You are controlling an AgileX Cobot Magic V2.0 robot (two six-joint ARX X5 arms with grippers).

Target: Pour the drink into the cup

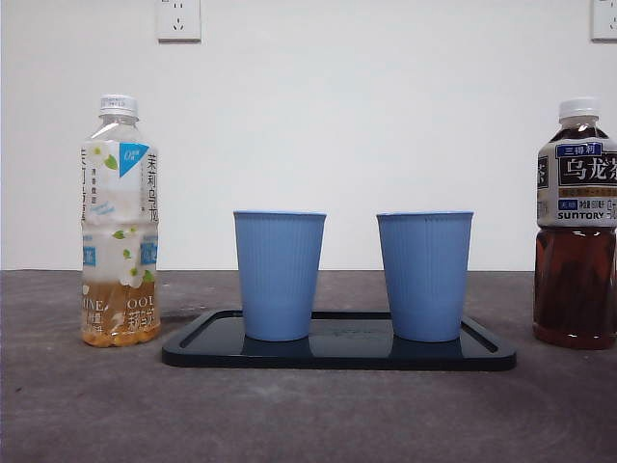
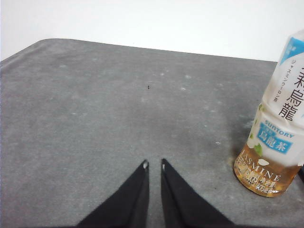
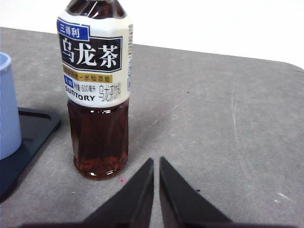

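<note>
Standing on a dark tray point(image 1: 337, 359) in the middle of the grey table point(image 1: 308, 415) are two blue cups point(image 1: 280, 275), upright and apart from each other, both resting inside the tray's raised rim. From this low front view their insides cannot be seen.

A pale tea bottle point(image 1: 120, 222) stands upright off the tray's one end, capped, with only a shallow amber layer at its base. A dark tea bottle point(image 1: 576, 227) stands off the other end, capped and filled to the shoulder; the front picture's edge cuts off its far side.

Neither arm shows in the front view. The left gripper point(image 2: 154, 165) hangs over bare table, its jaws drawn almost together with only a thin slit between the tips and nothing held. The pale bottle sits near it, off to one side, its top cropped away.

The right gripper point(image 3: 156, 161) likewise has its jaws nearly closed on nothing. The dark bottle stands just beyond and a little to one side of the tips, not touching them, its cap out of frame. One cup and a tray corner show only partly at that picture's edge.
</note>
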